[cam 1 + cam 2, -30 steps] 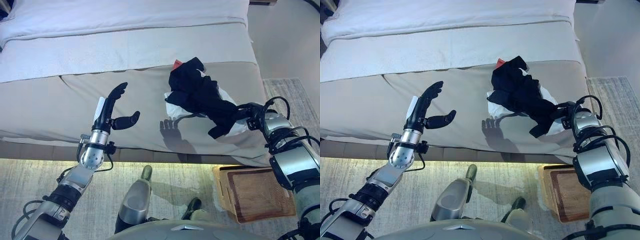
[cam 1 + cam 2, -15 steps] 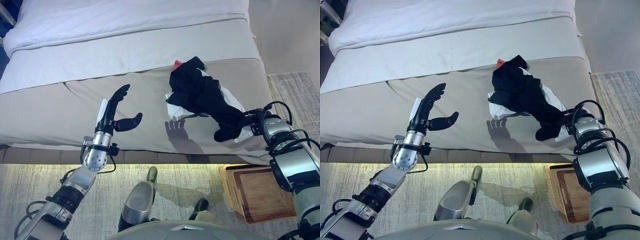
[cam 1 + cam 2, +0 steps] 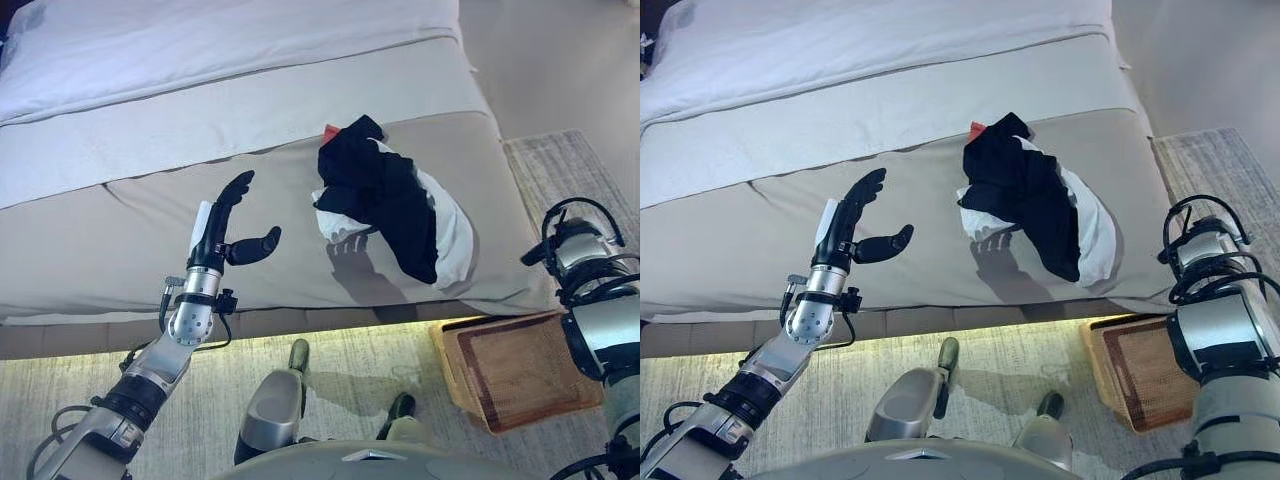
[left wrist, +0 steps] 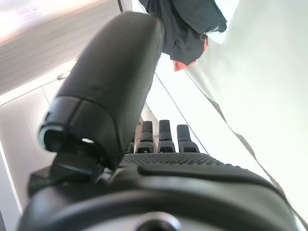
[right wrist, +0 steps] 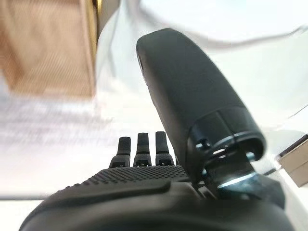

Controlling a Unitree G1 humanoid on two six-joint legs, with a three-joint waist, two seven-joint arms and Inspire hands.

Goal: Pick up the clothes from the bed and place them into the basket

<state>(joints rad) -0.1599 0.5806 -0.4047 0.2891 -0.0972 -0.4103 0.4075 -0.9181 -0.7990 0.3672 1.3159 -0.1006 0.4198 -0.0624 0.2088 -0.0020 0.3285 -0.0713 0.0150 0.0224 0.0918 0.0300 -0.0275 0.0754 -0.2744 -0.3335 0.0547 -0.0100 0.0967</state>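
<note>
A pile of clothes (image 3: pixel 385 200) lies on the bed (image 3: pixel 120 230) near its right front corner: a black garment on top of a white one, with a bit of red at the far end. It also shows in the left wrist view (image 4: pixel 187 24). The wicker basket (image 3: pixel 520 370) stands on the floor below that corner. My left hand (image 3: pixel 225 225) hovers open and empty over the bed, left of the pile. My right hand (image 5: pixel 144 187) is open and empty off the bed's right edge, above the basket (image 5: pixel 48 48), apart from the clothes.
A pale sheet and a white duvet (image 3: pixel 200 50) cover the far part of the bed. A patterned rug (image 3: pixel 380 370) lies along the bed's front edge, under the basket. Bare floor (image 3: pixel 560 70) runs beside the bed on the right.
My right hand has let go of the black garment and drawn back right, off the bed. The black garment has dropped onto the white one. The camera has shifted.
</note>
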